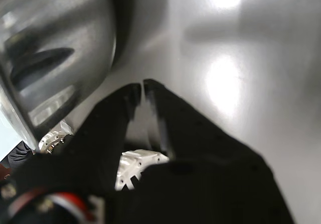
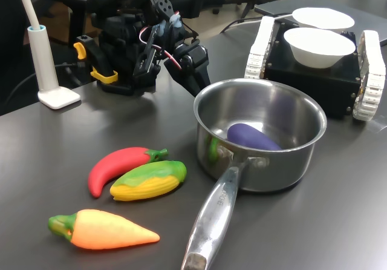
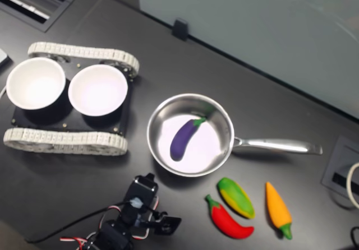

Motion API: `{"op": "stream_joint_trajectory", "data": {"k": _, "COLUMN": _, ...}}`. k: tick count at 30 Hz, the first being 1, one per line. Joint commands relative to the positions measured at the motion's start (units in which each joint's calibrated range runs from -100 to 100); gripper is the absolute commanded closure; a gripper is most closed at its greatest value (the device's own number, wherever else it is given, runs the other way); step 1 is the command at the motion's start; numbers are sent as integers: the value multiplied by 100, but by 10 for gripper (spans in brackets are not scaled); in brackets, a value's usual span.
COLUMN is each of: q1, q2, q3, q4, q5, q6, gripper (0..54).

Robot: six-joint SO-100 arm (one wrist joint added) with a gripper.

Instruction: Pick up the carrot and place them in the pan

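The plump orange-yellow carrot (image 2: 104,229), green-stemmed, is lying at the pan's (image 2: 260,138) seven o'clock in the first exterior view. The gripper (image 1: 143,87) is hovering closed, empty.

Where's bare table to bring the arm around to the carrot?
Bare table lies between the gripper and the chili, below the pan in the second exterior view. It is crowded by the carrot: corn and chili lie alongside, the pan handle just above.
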Motion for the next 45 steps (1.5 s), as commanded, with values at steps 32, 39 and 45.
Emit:
{"op": "stream_joint_trajectory", "data": {"k": 32, "q1": -112, "q2": -75, "q3": -173, "q4": -83, "q5": 249, "q6": 50, "gripper": 534}}
{"op": "stream_joint_trajectory", "data": {"k": 39, "q1": -135, "q2": -75, "q3": -173, "q4": -83, "q5": 264, "q6": 50, "gripper": 534}}
{"op": "stream_joint_trajectory", "data": {"k": 45, "q1": -146, "q2": -75, "q3": -173, "q4": -92, "q5": 264, "q6": 50, "gripper": 534}}
